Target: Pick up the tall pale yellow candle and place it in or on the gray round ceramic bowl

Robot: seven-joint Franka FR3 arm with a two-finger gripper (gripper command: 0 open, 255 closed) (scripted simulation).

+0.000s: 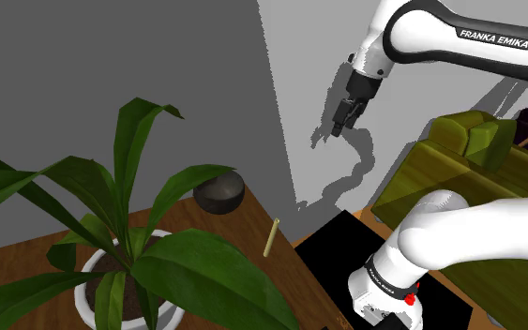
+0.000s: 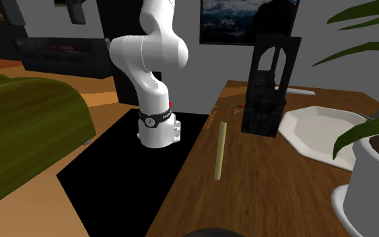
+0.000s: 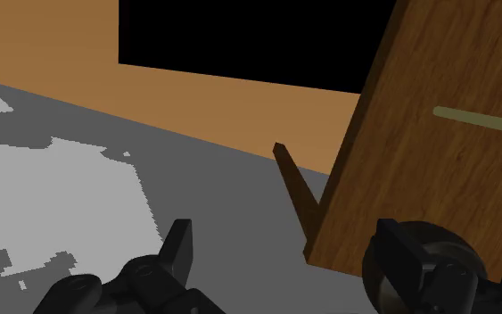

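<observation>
A potted plant (image 1: 149,253) in its white pot (image 1: 88,291) fills the near left of the wooden counter (image 1: 252,220) in the shoulder view. Just past it the pale yellow candle (image 1: 271,236) stands upright on its end, close to the counter's right edge and clear of everything else. Its long axis runs straight up from the counter; which end carries the wick is too small to tell. Farther on and to the left, the dark gray round bowl (image 1: 219,190) sits at the counter's far corner, well apart from the candle. Farthest and highest of all, the robot's black hand (image 1: 342,119) hangs in mid-air beyond the counter's right edge, above the floor near the gray wall. Its two fingers (image 3: 179,250) are spread wide with nothing between them. From the hand, the candle is down, nearer and to the left. The coming reach would likely call for a descent across the counter's edge and a turn of the wrist, so the fingers close across the slim stick and not along it.
</observation>
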